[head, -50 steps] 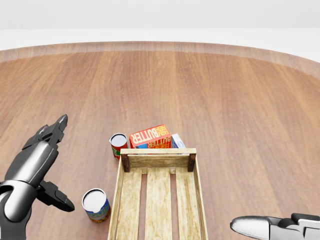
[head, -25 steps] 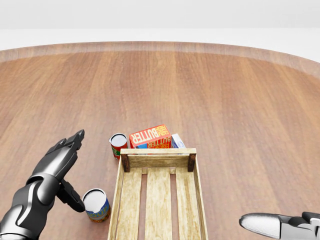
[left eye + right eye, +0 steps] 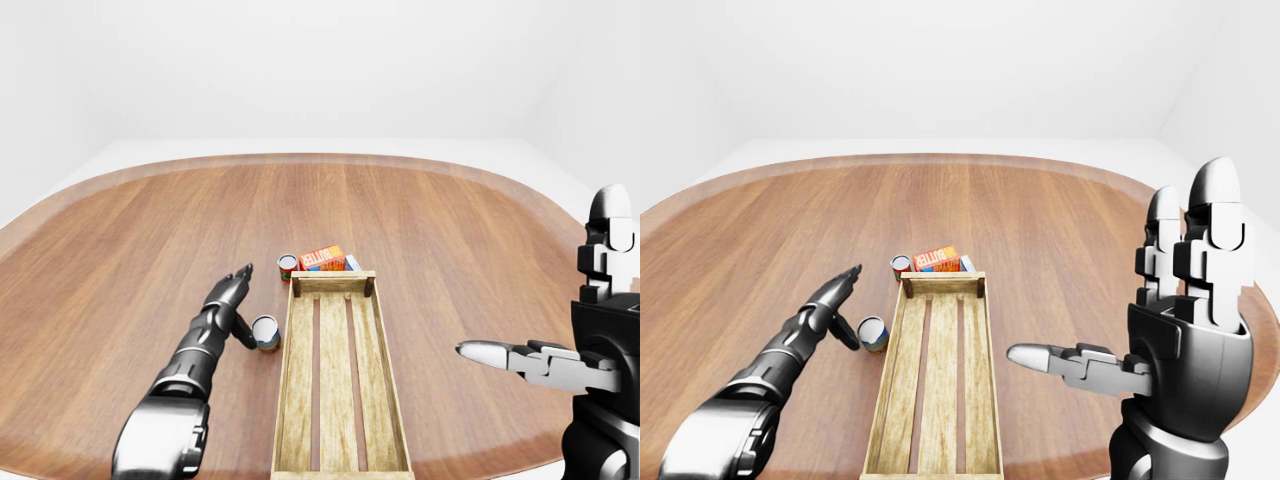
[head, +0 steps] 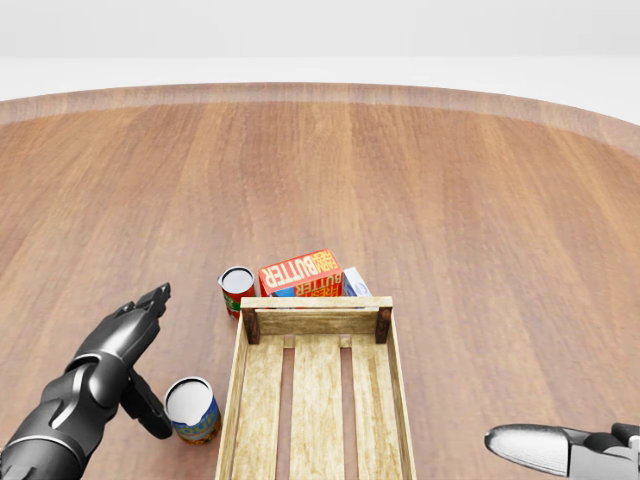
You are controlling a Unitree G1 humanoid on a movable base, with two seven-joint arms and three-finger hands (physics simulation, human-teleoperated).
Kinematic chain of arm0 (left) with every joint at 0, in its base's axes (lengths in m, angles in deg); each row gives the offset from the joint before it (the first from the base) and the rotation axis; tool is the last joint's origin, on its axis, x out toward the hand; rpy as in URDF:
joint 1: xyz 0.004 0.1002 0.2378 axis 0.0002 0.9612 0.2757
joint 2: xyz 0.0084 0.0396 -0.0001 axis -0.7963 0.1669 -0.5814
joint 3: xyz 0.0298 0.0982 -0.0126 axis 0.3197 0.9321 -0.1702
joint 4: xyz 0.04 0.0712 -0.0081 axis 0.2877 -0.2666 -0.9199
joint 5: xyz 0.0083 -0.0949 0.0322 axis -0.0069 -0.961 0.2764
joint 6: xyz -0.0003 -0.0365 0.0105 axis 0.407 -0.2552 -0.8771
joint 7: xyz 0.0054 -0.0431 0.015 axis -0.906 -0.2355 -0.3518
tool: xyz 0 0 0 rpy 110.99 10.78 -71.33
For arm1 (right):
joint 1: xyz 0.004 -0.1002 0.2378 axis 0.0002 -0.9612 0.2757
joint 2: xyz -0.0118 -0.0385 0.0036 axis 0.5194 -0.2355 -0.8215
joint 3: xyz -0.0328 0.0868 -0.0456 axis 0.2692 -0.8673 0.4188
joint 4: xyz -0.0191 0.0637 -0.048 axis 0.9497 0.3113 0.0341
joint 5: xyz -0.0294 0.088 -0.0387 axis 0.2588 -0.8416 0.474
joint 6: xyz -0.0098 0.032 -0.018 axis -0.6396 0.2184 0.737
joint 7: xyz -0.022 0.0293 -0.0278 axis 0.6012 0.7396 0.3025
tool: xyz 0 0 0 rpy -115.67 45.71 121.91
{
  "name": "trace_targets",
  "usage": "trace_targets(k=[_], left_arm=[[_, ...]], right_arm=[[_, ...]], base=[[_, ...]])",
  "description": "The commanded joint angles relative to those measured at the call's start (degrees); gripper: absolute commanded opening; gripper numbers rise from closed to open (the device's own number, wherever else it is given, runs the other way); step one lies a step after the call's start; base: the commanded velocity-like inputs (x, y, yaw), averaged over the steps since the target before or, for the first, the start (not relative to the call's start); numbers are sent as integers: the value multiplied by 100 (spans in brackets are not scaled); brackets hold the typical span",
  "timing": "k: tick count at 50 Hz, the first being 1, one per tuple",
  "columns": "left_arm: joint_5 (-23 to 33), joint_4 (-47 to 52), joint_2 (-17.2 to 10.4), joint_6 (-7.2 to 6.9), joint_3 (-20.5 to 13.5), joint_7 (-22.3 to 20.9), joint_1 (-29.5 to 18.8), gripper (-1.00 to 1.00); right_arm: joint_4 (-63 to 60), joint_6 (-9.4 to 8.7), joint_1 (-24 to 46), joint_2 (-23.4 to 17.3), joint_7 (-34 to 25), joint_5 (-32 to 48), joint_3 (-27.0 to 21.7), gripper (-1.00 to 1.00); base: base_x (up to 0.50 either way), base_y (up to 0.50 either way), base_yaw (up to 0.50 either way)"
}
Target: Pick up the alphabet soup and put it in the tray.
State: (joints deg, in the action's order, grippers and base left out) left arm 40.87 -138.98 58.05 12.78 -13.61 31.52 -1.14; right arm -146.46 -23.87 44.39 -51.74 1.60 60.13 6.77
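Note:
The alphabet soup is a small can with a blue and orange label, standing upright on the wooden table just left of the tray. The tray is a long slatted wooden crate with nothing in it. My left hand is open right beside the can on its left. Its thumb reaches down to the can's side, and the fingers point up the view past it. At the bottom right of the head view my right hand hovers open, apart from everything.
A red-labelled can, an orange butter box and a small blue-white carton crowd the tray's top end. The round table's edge curves across the top of the views.
My left hand has swung right and lowered until it stands against the soup can. The right hand has drifted slightly right. The can has not moved.

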Motion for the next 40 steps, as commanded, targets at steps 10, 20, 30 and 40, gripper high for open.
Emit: trace_targets(k=[10,20,30,40], left_arm=[[130,-520,147,0,115,26,-269,100],[171,-621,216,0,125,31,-282,100],[177,-732,273,0,116,39,-299,100],[191,-795,382,0,119,18,-327,100]], right_arm=[[0,0,4,-30,64,-55,20,98],[0,0,30,-23,56,-44,16,98],[0,0,29,-7,61,-11,22,98],[0,0,21,-17,49,-75,-54,98]], base=[[0,0,0],[0,0,0],[0,0,0],[0,0,0]])
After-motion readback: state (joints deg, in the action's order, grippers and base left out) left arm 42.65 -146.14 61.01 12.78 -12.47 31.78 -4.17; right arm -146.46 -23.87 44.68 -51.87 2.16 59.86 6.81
